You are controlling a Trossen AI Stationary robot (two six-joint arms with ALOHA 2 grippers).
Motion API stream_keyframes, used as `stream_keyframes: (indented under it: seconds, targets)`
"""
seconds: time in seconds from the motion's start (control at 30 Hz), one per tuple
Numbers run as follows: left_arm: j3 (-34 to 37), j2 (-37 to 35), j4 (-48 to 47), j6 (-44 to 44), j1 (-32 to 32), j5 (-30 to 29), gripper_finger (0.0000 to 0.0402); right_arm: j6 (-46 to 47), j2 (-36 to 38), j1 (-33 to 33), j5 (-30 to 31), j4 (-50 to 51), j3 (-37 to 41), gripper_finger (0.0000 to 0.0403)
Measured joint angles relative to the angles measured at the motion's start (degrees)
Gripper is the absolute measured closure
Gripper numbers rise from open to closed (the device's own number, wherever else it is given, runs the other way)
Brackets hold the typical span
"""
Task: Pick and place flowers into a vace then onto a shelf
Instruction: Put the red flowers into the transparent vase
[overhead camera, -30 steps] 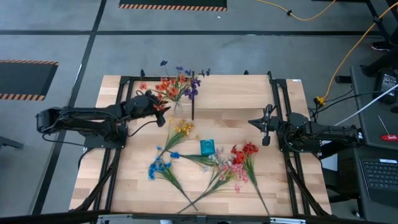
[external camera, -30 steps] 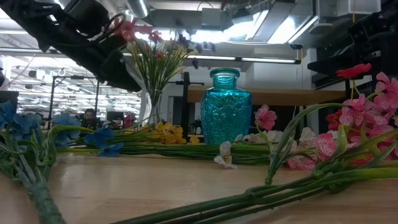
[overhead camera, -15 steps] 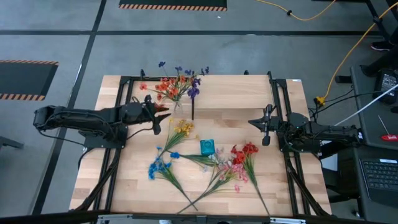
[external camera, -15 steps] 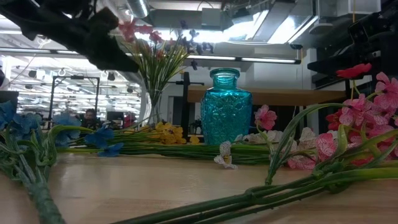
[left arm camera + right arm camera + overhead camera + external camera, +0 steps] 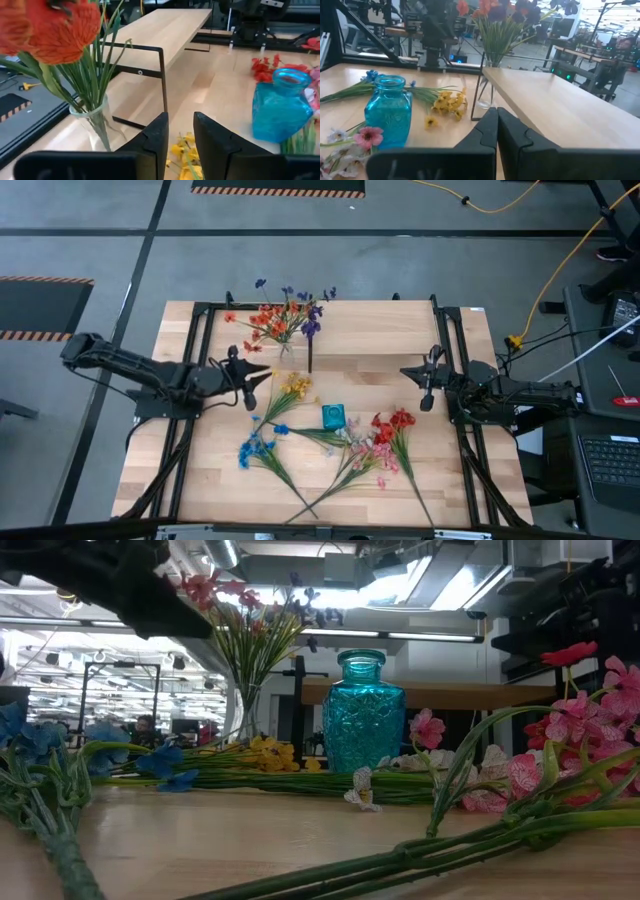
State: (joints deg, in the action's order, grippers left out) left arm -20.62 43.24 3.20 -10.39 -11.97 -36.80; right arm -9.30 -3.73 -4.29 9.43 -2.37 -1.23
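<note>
My left gripper hung part-open, empty, above the yellow flowers lying beside the shelf. Light, floppy; I judged the stiff mid-stalk best.

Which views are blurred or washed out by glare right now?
Low view: bright ceiling lights behind the clear vase leave the left arm a dark silhouette, and the nearest stems are soft. Left wrist view: the orange blooms up close are blurred. High view: evenly lit, no glare.
</note>
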Motion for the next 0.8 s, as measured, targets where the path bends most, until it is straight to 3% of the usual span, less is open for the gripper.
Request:
stream_keyframes:
  seconds: [0.33,0.47,0.8]
  targets:
    - [0.0,4.9,0.0,-2.8,-8.2,-5.6,0.032,6.8,0.0,0.0,-0.1,-0.3,0.0,0.0395]
    - [0.0,7.7,0.0,-4.4,-10.0,-5.6,0.0322,9.0,0.0,0.0,-3.4,-0.1,0.0,0.0395]
    - [0.0,10.7,5.1,-0.5,-11.6,-1.7,0.037,15.7,-0.9,1.5,-3.6,-0.3,0.0,0.0401]
